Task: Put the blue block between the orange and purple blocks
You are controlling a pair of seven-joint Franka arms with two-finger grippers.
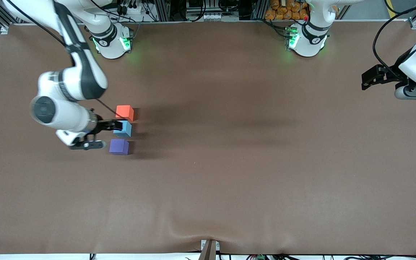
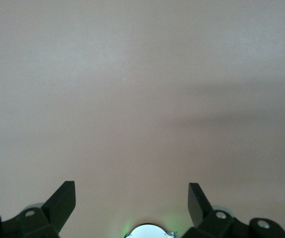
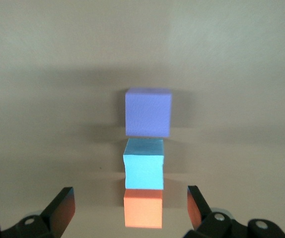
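The blue block (image 1: 123,129) sits on the table in a line between the orange block (image 1: 125,112) and the purple block (image 1: 119,146). It is close against the orange one, with a small gap to the purple one. My right gripper (image 1: 116,126) is open and empty over the blocks, beside the blue one. In the right wrist view the purple block (image 3: 148,112), the blue block (image 3: 143,170) and the orange block (image 3: 143,208) line up, and the orange one lies between the spread fingers of the right gripper (image 3: 130,194). My left gripper (image 1: 366,81) is open and empty and waits at the left arm's end.
Brown cloth (image 1: 229,162) covers the whole table. The left wrist view shows bare cloth (image 2: 142,99) and part of a white arm base past the left gripper (image 2: 132,197). The arm bases (image 1: 112,43) stand along the robots' edge.
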